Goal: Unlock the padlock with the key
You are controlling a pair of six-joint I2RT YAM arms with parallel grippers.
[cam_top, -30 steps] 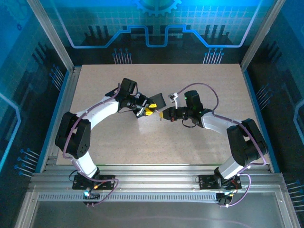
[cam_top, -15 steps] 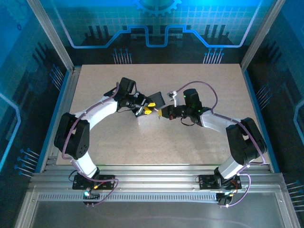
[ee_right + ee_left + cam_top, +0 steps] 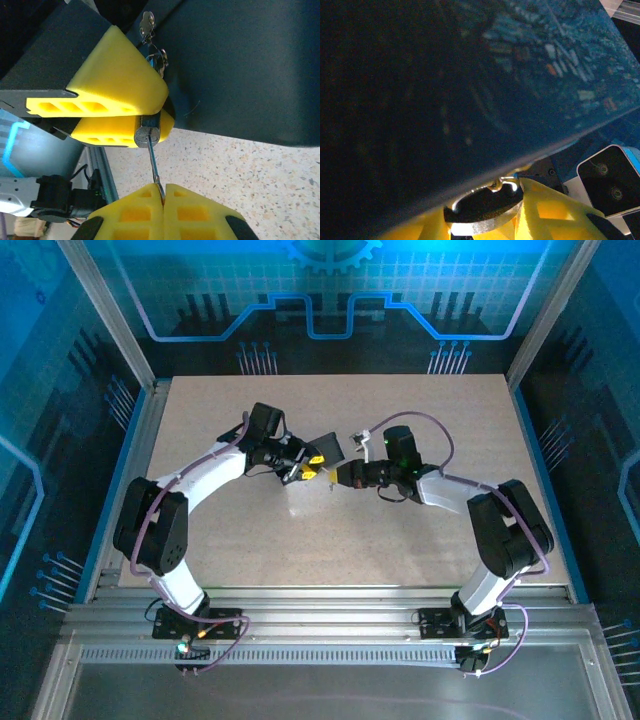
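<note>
**Top external view:** the left gripper (image 3: 311, 470) and right gripper (image 3: 342, 477) meet tip to tip at the centre of the speckled beige table (image 3: 400, 540). A dark flat square panel (image 3: 328, 448) sits just above them in the frame.

**Right wrist view:** the left gripper's yellow fingers (image 3: 120, 80), in the upper left, are clamped on the round, silver-faced metal padlock (image 3: 147, 133) at mid-frame. The thin silver key (image 3: 153, 162) runs from the lock face down to the bottom centre, where the right gripper (image 3: 163, 194) is pressed together on it. A small metal latch sits at the top.

**Left wrist view:** the padlock (image 3: 482, 209) sits at the bottom centre, under the panel (image 3: 445, 90).
</note>
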